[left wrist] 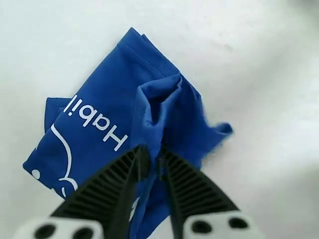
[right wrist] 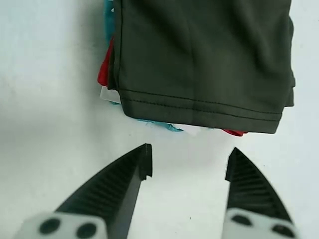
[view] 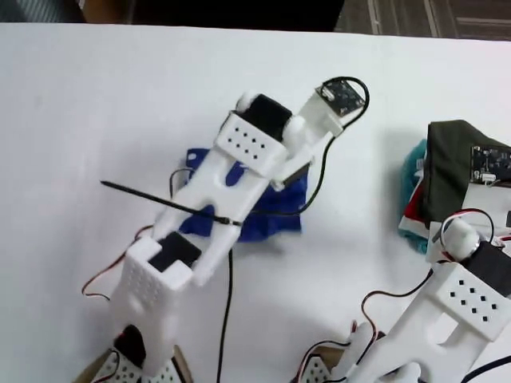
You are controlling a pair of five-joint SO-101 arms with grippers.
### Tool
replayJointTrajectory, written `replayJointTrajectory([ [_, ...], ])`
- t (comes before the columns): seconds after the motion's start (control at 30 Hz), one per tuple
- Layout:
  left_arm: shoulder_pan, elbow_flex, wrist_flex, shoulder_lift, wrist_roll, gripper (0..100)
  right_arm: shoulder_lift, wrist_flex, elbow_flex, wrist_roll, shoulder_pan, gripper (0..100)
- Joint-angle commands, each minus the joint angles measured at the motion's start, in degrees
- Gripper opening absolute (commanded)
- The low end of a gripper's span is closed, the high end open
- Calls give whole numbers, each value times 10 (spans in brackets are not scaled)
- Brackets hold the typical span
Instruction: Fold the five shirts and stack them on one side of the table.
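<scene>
1. I see my gripper [right wrist: 190, 153] with its jaws spread wide over the bare table [right wrist: 45, 129].
2. Just beyond it lies a stack [right wrist: 103, 74]: dark shirt [right wrist: 199, 55] on top, red, teal and white edges beneath.

This looks like a robotics lab or test bench. A plain white surface [view: 72, 120] carries two white moulded-plastic robot arms with perforated shells, the left arm [view: 209, 199] and the right arm [view: 455, 307]. Both have exposed wiring, such as a loose black cable [view: 227, 319], and a bare circuit-board camera [view: 343, 96] on the wrist. Grey floor [view: 415, 14] lies beyond the far edge.
</scene>
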Motion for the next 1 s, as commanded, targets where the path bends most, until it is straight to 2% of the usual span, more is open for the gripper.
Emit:
replayJointTrajectory([
  [0.0, 9, -1, 10, -42, 1, 170, -12, -12, -3, -3, -1, 248],
  [0.2, 4, -7, 9, -47, -1, 203, -12, -12, -3, -3, -1, 248],
  [0.33, -36, 2, -4, -38, -3, 203, -12, -12, -3, -3, -1, 248],
  [0.53, -115, 63, -122, 37, 1, 203, -12, -11, -3, -3, -1, 248],
  [0.83, -92, 67, -140, 103, 1, 203, -13, -11, -3, -2, -1, 248],
  [0.97, -59, 43, -95, 99, 2, 203, -13, -11, -3, -2, -1, 248],
])
